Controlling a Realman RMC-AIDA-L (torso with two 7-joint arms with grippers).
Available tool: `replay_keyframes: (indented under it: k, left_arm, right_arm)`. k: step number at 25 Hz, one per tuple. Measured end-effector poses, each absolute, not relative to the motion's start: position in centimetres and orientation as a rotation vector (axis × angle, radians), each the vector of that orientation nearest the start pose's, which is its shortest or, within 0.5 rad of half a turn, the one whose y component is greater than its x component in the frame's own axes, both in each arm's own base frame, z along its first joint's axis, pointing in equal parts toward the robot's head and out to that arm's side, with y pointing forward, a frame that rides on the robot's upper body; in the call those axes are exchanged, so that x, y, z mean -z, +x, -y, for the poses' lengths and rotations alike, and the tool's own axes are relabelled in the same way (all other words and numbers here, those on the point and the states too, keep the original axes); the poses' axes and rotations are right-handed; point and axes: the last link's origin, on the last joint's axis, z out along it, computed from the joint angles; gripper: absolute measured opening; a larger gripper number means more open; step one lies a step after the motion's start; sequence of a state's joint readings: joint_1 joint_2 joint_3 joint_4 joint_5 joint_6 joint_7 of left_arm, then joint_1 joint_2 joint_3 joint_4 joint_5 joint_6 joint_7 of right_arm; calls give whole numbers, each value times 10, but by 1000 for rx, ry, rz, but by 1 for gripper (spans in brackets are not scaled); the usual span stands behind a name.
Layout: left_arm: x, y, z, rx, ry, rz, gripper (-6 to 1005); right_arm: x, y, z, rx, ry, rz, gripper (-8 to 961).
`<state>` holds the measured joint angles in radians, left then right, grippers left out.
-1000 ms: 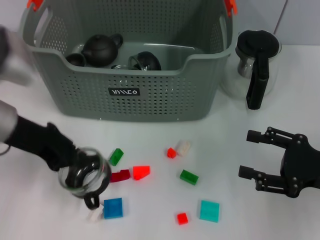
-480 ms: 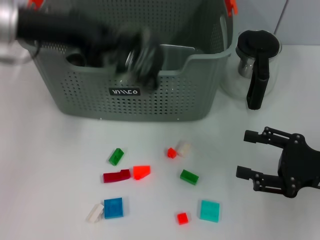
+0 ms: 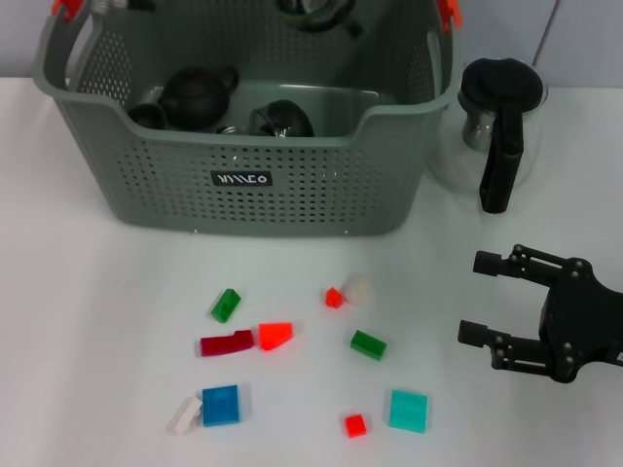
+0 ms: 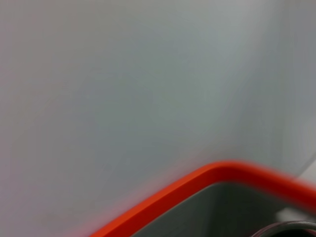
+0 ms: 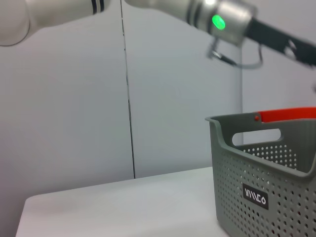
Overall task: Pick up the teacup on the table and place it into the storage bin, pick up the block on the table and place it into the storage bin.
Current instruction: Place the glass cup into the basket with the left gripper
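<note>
From the head camera I am seeing the storage bin (image 3: 253,126) sitting at the far side of the table (image 3: 88,341), with dark teapots (image 3: 200,95) lying inside it. A glass teacup (image 3: 316,10) is hanging at the top edge over the bin's far side; I cannot tell how the left claw is gripping it. Coloured blocks (image 3: 275,336) are lying scattered on the table in front of the bin. The right gripper (image 3: 487,302) is hovering near the table with fingers apart, below the glass jug (image 3: 498,126).

The left wrist camera is showing me mostly a blurry pale wall, with the bin's orange rim (image 4: 197,185) along the bottom.

The right wrist camera is showing the bin's wall and the left arm (image 5: 217,17) reaching above it.
</note>
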<state>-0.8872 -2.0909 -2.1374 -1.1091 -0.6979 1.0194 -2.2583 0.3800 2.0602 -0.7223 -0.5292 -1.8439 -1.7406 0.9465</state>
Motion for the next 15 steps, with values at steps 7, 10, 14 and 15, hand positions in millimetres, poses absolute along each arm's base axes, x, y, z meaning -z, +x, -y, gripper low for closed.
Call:
replay_keyframes:
  k: [7,10,14,15]
  left_arm:
    - [16,-123,-489,-104,-2246,335,46]
    - [30,-128,-486,-216,-2248,249,46]
    - [41,-132,-485,-284,-2254,194,46]
    - [41,-132,-485,-288,-2252,191,46]
  right_arm:
    - [5,285,-267,-929,-2697,-263,822]
    - [4,284,-268,-931,-2695,-261,822]
    - [4,284,-268,-930,-2695,-260,822]
    - [4,284,-268,-930,-2695,-260,822]
